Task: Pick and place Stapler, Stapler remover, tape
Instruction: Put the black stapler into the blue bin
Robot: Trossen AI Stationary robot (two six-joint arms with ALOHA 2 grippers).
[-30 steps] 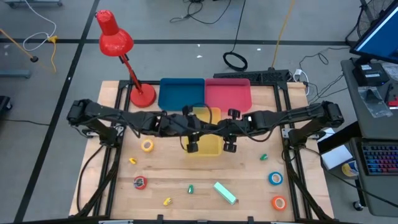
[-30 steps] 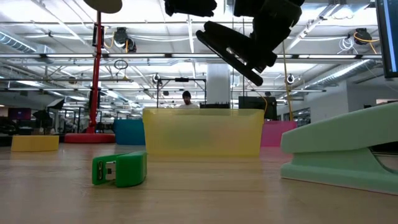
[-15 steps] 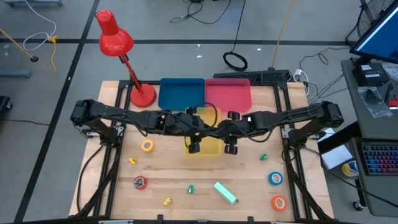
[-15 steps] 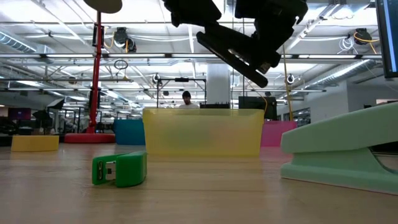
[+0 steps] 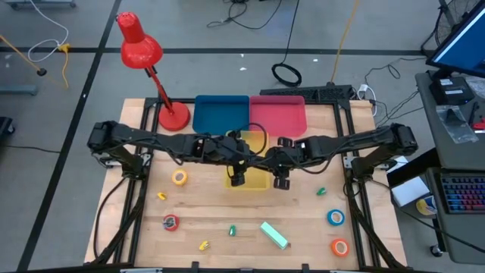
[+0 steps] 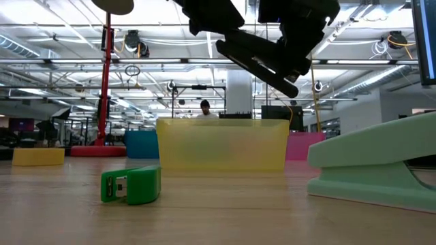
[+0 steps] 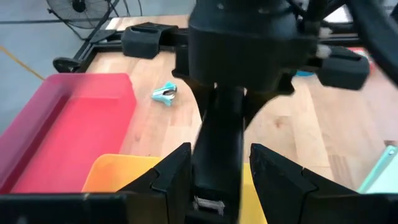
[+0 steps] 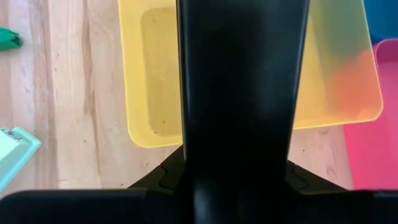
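A black stapler [image 6: 257, 64] hangs slanted in the air above the yellow bin [image 6: 221, 144]. My right gripper [image 6: 294, 47] is shut on it. My left gripper [image 7: 219, 180] is open, one finger on either side of the stapler's other end; I cannot tell whether they touch it. On the table lie a mint stapler [image 5: 274, 235], a green staple remover [image 5: 233, 229] and a teal one [image 7: 165, 93]. The tape rolls are yellow [image 5: 179, 177], red [image 5: 170, 222], blue [image 5: 336, 218] and orange [image 5: 339, 246]. My right gripper holds the black stapler near one end [image 7: 225, 102], coming from the table's right side and from above. The stapler is lifted clear and slants over the yellow bin [image 8: 149, 74]. The stapler's own body [image 8: 242, 93] hides the fingers in the right wrist view.
A blue bin [image 5: 221, 114] and a pink bin [image 5: 278, 114] stand behind the yellow one. A red desk lamp [image 5: 173, 115] stands at the far left. Small yellow pieces [image 5: 161, 196] and a green piece [image 5: 321, 192] lie on the wood.
My left gripper has barely moved and is still at the stapler's free end. The stapler and my right gripper have stayed nearly where they were above the yellow bin.
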